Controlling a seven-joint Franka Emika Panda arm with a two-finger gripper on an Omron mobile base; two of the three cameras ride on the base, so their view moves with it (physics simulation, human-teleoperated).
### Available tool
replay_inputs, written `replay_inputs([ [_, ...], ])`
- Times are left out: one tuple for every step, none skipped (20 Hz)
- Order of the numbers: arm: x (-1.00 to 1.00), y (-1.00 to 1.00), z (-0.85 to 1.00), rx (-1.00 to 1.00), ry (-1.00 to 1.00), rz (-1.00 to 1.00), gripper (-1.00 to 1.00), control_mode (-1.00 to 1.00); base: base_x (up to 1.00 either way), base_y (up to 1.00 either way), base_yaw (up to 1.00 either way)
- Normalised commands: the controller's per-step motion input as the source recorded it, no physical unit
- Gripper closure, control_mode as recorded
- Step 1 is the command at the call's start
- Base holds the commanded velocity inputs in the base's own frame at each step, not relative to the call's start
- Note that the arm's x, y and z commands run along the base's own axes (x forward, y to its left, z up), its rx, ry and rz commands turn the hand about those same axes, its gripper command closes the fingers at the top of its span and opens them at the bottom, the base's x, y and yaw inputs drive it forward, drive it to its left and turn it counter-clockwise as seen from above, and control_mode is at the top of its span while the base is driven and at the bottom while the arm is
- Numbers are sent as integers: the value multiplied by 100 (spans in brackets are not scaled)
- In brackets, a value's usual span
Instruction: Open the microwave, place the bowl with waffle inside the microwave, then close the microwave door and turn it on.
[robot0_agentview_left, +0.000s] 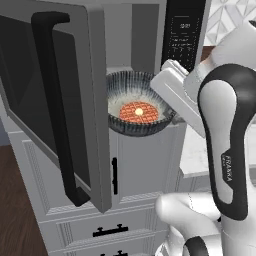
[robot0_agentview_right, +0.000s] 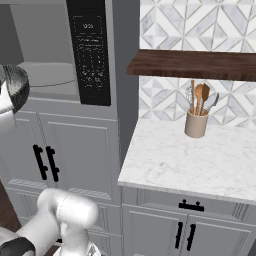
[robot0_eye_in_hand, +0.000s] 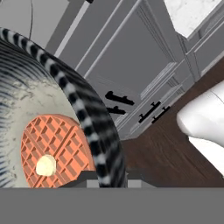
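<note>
With the microwave door (robot0_agentview_left: 55, 100) swung wide, my gripper (robot0_eye_in_hand: 105, 177) clamps the rim of the bowl (robot0_agentview_left: 137, 105), holding it at the mouth of the microwave (robot0_agentview_left: 150, 30). Inside the bowl lies the waffle (robot0_agentview_left: 138, 111), flat.

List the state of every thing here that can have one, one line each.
microwave door: swung wide open.
microwave: cavity open, nothing seen inside.
bowl: held in the air at the microwave's opening, level, not yet inside.
waffle: lying flat in the bowl.
gripper: jaws shut on the bowl's rim.
cabinet doors: closed.
utensil crock: upright on the counter.
</note>
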Motion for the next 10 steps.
replay_inputs([
  [0, 56, 32, 1, -5, -10, 100, -100, 0, 0, 0],
  [0, 53, 31, 1, -8, -12, 100, -100, 0, 0, 0],
  [0, 44, 25, 1, -14, -15, 100, -100, 0, 0, 0],
  [0, 29, 15, 3, -16, -19, 100, -100, 0, 0, 0],
  [0, 16, 6, 5, -20, -24, 100, -100, 0, 0, 0],
  [0, 9, 0, 5, -21, -26, 100, -100, 0, 0, 0],
  [0, 0, 0, 7, -27, -28, 100, -100, 0, 0, 0],
  [0, 0, 0, 8, -19, -27, 100, -100, 0, 0, 0],
  [0, 0, 0, 10, -17, -26, 100, -100, 0, 0, 0],
  [0, 0, 0, 13, -9, -24, 100, -100, 0, 0, 0],
])
